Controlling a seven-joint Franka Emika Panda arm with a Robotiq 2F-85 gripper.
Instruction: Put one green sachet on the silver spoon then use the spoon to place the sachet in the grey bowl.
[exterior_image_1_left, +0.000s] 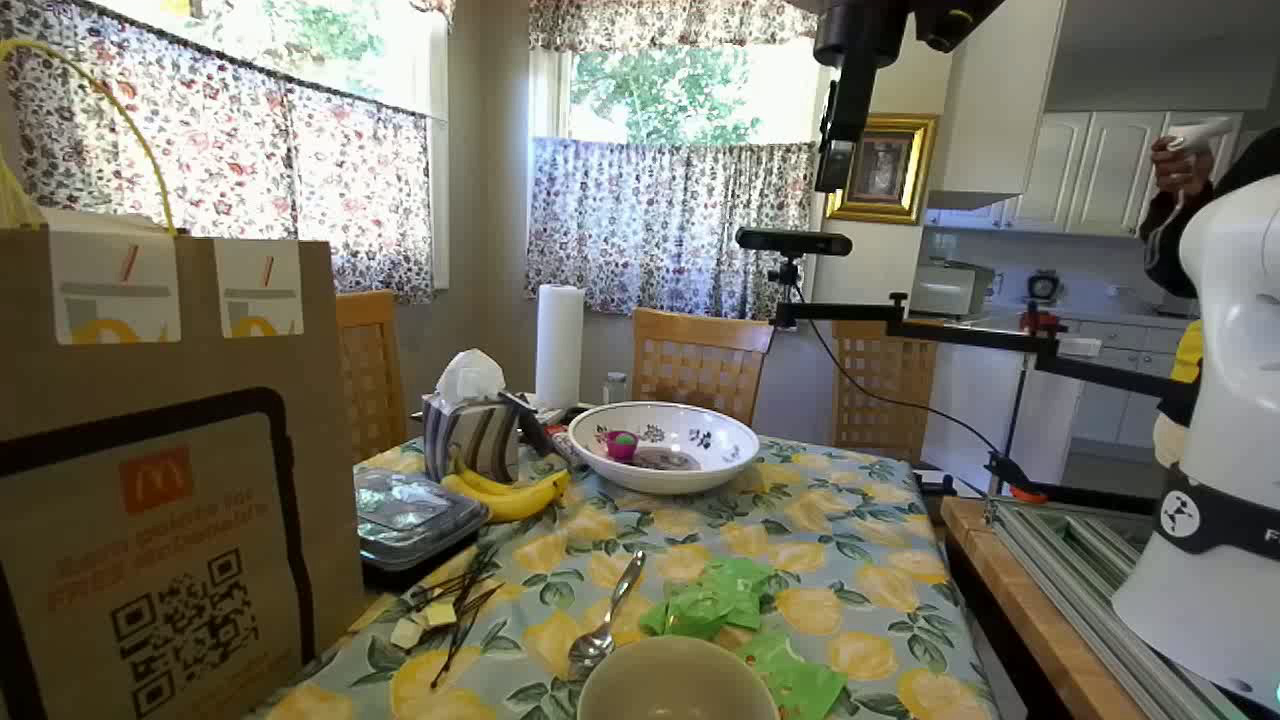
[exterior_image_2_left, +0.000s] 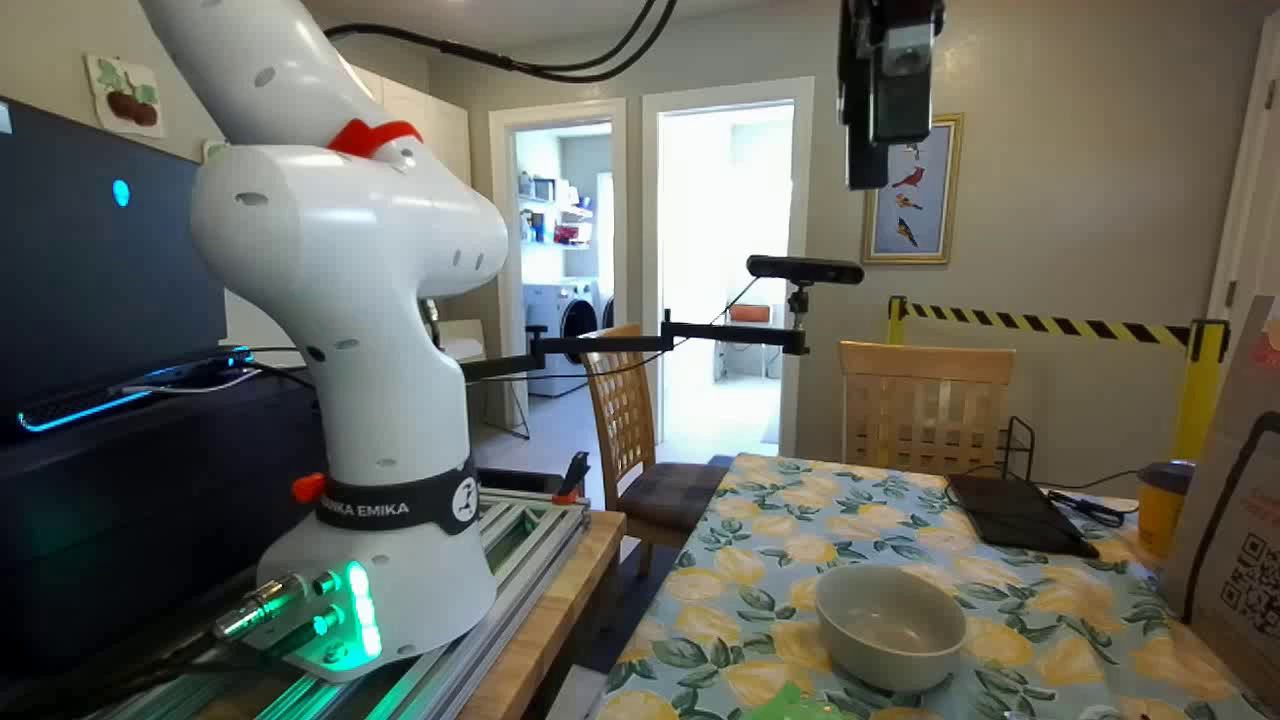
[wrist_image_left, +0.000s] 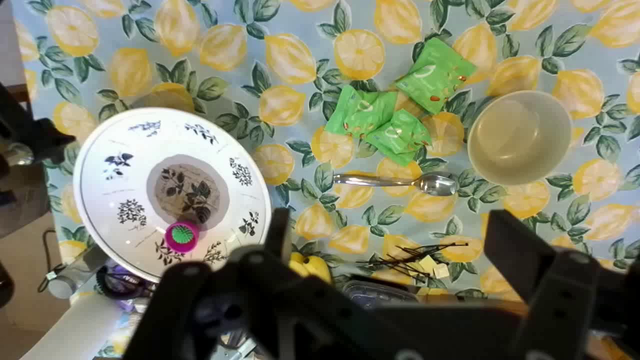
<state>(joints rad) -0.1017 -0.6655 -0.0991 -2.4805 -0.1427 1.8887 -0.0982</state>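
Note:
Three green sachets lie on the tablecloth in the wrist view, two touching (wrist_image_left: 363, 112) (wrist_image_left: 401, 137) and one (wrist_image_left: 436, 75) beside them; sachets also show in both exterior views (exterior_image_1_left: 712, 603) (exterior_image_2_left: 795, 707). The silver spoon (wrist_image_left: 385, 181) lies flat below them, its bowl end toward the grey bowl (wrist_image_left: 520, 137); it shows in an exterior view (exterior_image_1_left: 610, 615). The grey bowl stands upright, its inside bare, in both exterior views (exterior_image_1_left: 678, 685) (exterior_image_2_left: 885, 640). My gripper (wrist_image_left: 391, 232) is open and empty, high above the table in both exterior views (exterior_image_1_left: 832, 160) (exterior_image_2_left: 880, 130).
A large white patterned bowl (wrist_image_left: 125, 165) holds a small pink cup (wrist_image_left: 181, 237). Dark thin sticks (wrist_image_left: 400, 262) and pale cubes (wrist_image_left: 434, 267) lie near the spoon. Bananas (exterior_image_1_left: 515, 497), a plastic container (exterior_image_1_left: 415, 510), a tissue box (exterior_image_1_left: 470, 440) and a tall paper bag (exterior_image_1_left: 180, 400) line one side.

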